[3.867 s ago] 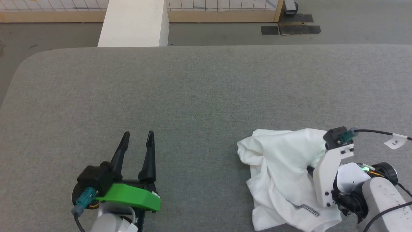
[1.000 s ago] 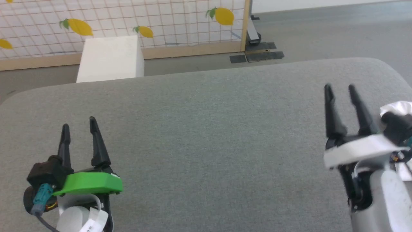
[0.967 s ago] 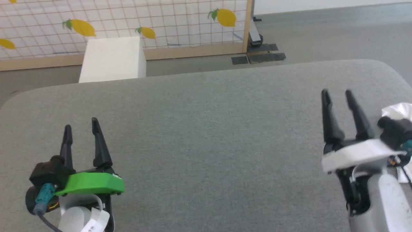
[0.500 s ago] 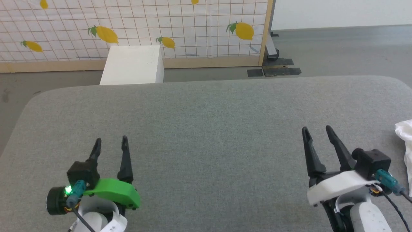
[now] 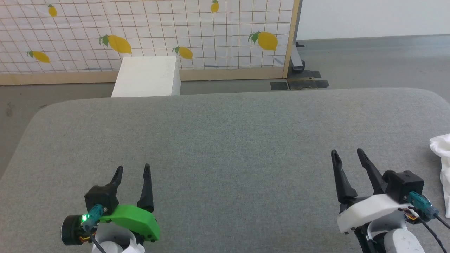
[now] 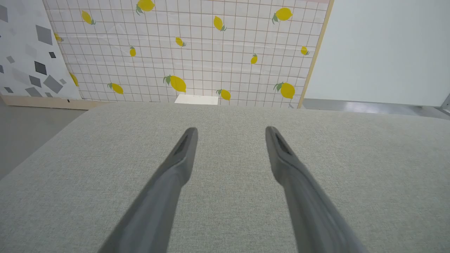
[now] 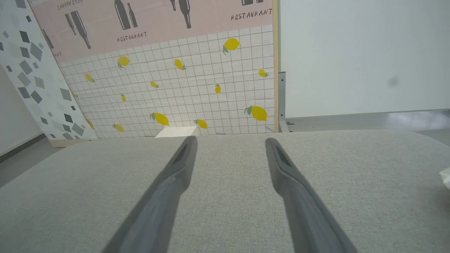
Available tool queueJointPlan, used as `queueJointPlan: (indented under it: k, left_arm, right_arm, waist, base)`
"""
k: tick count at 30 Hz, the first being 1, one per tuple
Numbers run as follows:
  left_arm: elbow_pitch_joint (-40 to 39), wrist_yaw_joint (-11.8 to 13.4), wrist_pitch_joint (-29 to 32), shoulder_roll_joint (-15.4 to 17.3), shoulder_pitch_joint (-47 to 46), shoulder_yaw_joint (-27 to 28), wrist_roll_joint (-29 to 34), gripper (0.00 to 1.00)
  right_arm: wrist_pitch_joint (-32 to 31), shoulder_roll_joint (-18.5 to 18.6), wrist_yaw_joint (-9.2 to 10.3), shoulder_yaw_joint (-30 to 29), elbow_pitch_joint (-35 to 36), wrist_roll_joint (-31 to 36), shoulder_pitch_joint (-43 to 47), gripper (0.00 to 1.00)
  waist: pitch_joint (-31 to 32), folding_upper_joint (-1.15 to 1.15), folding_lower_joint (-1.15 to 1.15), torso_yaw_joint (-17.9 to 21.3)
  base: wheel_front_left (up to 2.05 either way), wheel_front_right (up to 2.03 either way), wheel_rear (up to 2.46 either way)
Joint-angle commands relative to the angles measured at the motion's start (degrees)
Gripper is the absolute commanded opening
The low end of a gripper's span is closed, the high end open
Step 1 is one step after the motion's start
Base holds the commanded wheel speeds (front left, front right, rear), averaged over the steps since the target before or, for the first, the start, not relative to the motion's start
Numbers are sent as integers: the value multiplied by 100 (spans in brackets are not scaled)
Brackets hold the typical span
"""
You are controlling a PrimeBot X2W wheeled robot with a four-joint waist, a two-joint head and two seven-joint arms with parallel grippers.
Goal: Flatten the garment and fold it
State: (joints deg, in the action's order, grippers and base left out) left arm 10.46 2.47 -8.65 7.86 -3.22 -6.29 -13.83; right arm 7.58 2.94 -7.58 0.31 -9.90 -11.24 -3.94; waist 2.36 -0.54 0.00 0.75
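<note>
Two grippers are recorded low over the grey surface (image 5: pixel 225 140): left gripper (image 5: pixel 133 167) and right gripper (image 5: pixel 347 151), well apart, jaws parted on each. The garment (image 5: pixel 443 158) is found crumpled near the surface's right edge, beside the right gripper, untouched.

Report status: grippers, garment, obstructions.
Left gripper open, empty, over table. Right gripper open, empty. Garment crumpled on table, right of right gripper, not held. White box beyond far edge, out of the way.

table (image 5: pixel 225 140): grey | garment (image 5: pixel 442 154): white | box (image 5: pixel 147 75): white | far screen (image 5: pixel 140 31): white grid, yellow lemons | left gripper (image 5: pixel 133 167): black, green mount (image 5: pixel 135 219) | right gripper (image 5: pixel 347 151): black, white mount (image 5: pixel 367 209)
</note>
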Motion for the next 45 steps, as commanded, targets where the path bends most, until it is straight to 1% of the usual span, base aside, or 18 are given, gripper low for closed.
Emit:
queueJointPlan:
  k: [1, 19, 20, 45]
  left_arm:
    - [-8, -41, -2, -8, 68, -4, -73, 100]
    - [-6, 21, -57, -7, 79, -65, -167, 100]
    - [-3, 9, -25, -16, 29, -53, -165, 0]
    - [-177, -33, 125, -97, 78, 66, 95, 0]
  right_arm:
    - [-16, -6, 9, -19, -25, 19, 91, 100]
    - [0, -6, 9, -55, -117, -53, 86, 100]
    - [0, 1, 0, -53, -108, -31, 43, 0]
    - [-128, 0, 1, -49, 77, 163, 102, 0]
  waist:
    - [-5, 53, 0, 5]
    - [-34, 53, 0, 6]
    - [-35, 0, 0, 6]
    - [-69, 9, 0, -8]
  base:
    - [0, 0, 0]
    - [0, 0, 0]
    - [0, 0, 0]
    - [0, 0, 0]
